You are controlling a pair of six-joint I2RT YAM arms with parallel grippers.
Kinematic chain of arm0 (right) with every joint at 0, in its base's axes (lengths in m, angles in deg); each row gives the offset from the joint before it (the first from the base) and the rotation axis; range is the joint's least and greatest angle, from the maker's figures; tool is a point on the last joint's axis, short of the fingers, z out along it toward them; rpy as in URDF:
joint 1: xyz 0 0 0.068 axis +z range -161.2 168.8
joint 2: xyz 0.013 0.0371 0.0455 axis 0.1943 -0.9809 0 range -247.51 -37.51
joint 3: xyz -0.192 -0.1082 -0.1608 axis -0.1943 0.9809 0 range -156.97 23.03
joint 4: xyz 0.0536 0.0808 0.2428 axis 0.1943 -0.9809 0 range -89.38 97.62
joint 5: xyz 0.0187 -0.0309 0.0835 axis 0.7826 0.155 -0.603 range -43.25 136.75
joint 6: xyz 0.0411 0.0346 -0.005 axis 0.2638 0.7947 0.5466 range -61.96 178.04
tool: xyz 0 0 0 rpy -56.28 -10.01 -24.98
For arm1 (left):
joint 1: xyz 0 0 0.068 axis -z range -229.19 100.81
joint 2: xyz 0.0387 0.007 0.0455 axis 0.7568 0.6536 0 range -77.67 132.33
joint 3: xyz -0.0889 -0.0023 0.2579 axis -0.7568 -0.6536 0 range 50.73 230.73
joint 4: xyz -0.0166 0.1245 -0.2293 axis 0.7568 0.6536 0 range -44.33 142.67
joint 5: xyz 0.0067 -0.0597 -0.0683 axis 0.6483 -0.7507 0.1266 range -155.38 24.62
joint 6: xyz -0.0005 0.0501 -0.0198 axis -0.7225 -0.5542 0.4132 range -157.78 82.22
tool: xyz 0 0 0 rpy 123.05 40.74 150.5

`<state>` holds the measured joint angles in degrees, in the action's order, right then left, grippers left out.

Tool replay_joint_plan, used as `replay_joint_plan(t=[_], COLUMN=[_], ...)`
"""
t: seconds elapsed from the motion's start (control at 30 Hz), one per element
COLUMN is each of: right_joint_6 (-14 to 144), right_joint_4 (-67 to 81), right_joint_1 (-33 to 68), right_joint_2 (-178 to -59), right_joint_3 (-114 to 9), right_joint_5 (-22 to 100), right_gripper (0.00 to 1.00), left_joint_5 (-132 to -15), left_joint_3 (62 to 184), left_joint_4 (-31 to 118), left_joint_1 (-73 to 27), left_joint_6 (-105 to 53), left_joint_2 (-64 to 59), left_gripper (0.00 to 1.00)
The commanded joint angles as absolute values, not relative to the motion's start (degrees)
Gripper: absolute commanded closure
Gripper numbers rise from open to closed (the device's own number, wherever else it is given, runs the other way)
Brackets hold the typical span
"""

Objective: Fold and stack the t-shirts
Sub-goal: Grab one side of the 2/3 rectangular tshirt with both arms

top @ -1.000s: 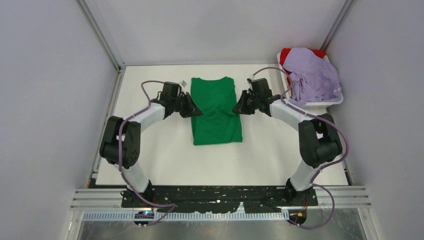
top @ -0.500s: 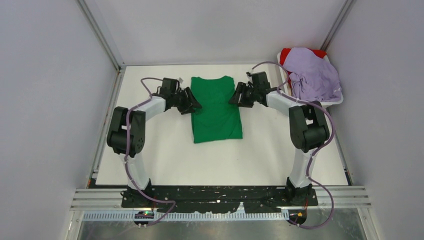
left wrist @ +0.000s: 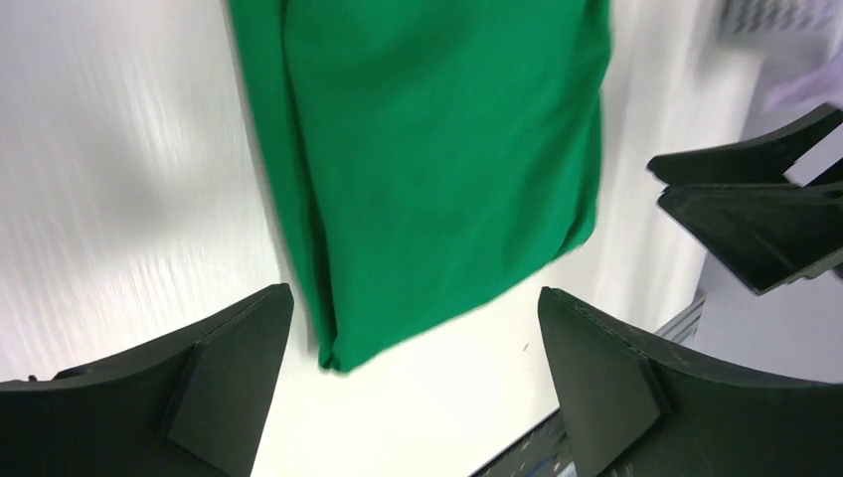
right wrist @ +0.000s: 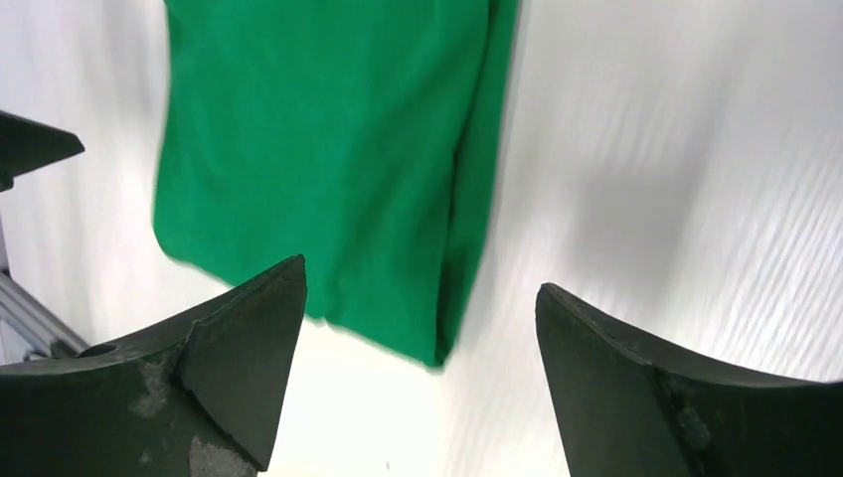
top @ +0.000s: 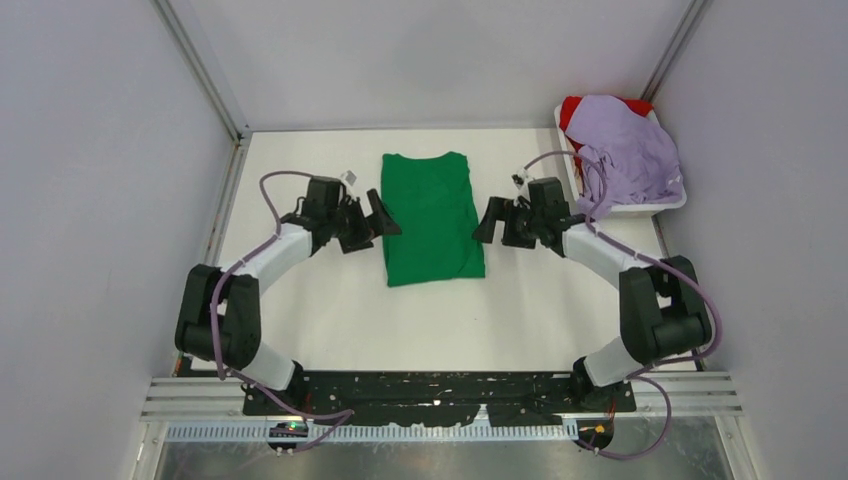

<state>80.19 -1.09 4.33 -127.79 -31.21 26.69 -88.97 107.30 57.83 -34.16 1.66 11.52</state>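
The green shirt [top: 432,220] lies flat on the white table [top: 330,310], folded into a broad rectangle, between my two tools. My left tool [top: 388,212] is just beside its left edge and my right tool [top: 485,220] is just beside its right edge. Both have the fingers spread wide and hold nothing. The tips do not touch the cloth. The lavender shirt [top: 625,145] lies crumpled in the white tray [top: 650,207] at the far right corner, on top of the red shirt [top: 573,108].

Left end effector [top: 386,213] and right end effector [top: 487,220] shifted nearward, beside green t-shirt [top: 432,215]
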Motion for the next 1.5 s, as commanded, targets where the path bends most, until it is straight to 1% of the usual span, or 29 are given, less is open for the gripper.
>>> replay_joint_plan(t=[0.0, 0.1, 0.2, 0.27, 0.4, 0.43, 0.5, 0.57, 0.6, 0.63, 0.67, 0.7, 0.73, 0.77, 0.83, 0.9, 1.0, 1.2, 1.33, 1.47], right_joint_6=[77.62, 77.66, 76.66, 76.56, 77.29, 77.29, 77.26, 77.45, 77.63, 77.88, 77.98, 78.14, 78.03, 77.65, 77.09, 76.85, 75.68, 73.00, 74.91, 78.01], right_joint_4=[0.83, 2.90, 5.42, 6.85, 10.52, 10.83, 11.55, 11.95, 12.12, 12.24, 12.26, 12.23, 12.04, 11.41, 9.71, 5.80, 0.12, -12.68, -14.55, -14.80], right_joint_1=[4.81, 5.06, 5.92, 6.14, 6.27, 6.28, 6.26, 6.48, 6.69, 6.88, 7.27, 7.48, 8.03, 8.30, 8.80, 8.81, 8.84, 9.35, 11.96, 17.22], right_joint_2=[-119.89, -117.64, -118.23, -119.51, -122.40, -122.76, -124.37, -125.87, -126.38, -127.34, -127.74, -128.32, -128.53, -128.71, -128.28, -127.19, -124.62, -116.76, -111.01, -105.68], right_joint_3=[-19.80, -15.79, -13.96, -13.47, -13.52, -13.86, -14.59, -15.33, -15.57, -16.04, -16.32, -16.42, -16.61, -16.65, -16.61, -16.57, -16.15, -13.55, -11.38, -11.00], right_joint_5=[24.39, 22.28, 20.51, 20.02, 18.91, 18.96, 18.93, 18.25, 18.00, 17.37, 16.92, 16.72, 16.21, 16.14, 16.48, 18.35, 20.95, 19.75, 15.28, 12.53], right_gripper=[0.10, 0.22, 0.31, 0.35, 0.41, 0.41, 0.43, 0.48, 0.50, 0.55, 0.58, 0.64, 0.68, 0.79, 0.92, 0.94, 0.95, 0.95, 0.95, 0.95], left_joint_5=[-89.04, -88.70, -89.41, -89.16, -90.46, -90.77, -90.45, -89.59, -89.63, -90.22, -90.38, -90.36, -90.09, -89.74, -89.23, -87.85, -84.92, -85.88, -89.81, -92.38], left_joint_3=[97.73, 94.21, 93.31, 92.93, 94.05, 94.47, 95.13, 95.43, 95.71, 96.25, 96.73, 97.24, 97.62, 97.70, 97.07, 95.27, 92.03, 84.70, 82.25, 82.42], left_joint_4=[59.51, 58.08, 56.46, 55.06, 53.23, 52.87, 52.33, 51.64, 51.30, 50.91, 50.75, 50.76, 50.69, 50.69, 50.90, 51.69, 55.06, 58.27, 63.54, 68.75], left_joint_1=[-30.64, -28.82, -28.08, -27.44, -26.68, -26.68, -26.60, -26.60, -26.60, -26.60, -26.60, -26.62, -26.62, -26.67, -26.67, -26.68, -26.69, -26.31, -25.37, -23.32], left_joint_6=[0.21, 0.22, 0.11, 0.14, 0.01, 0.01, 0.01, 0.36, 0.50, 0.50, 0.38, 0.36, 0.50, 0.69, 1.02, 1.11, 0.69, 1.35, 0.29, -0.04], left_joint_2=[8.03, 7.69, 9.05, 10.18, 14.18, 15.25, 16.92, 17.87, 18.42, 19.06, 19.61, 20.07, 20.31, 20.26, 19.16, 16.75, 12.23, 1.57, -6.23, -13.87], left_gripper=[0.04, 0.09, 0.17, 0.23, 0.35, 0.41, 0.47, 0.54, 0.62, 0.70, 0.78, 0.89, 1.00, 1.00, 1.00, 1.00, 1.00, 1.00, 1.00, 1.00])
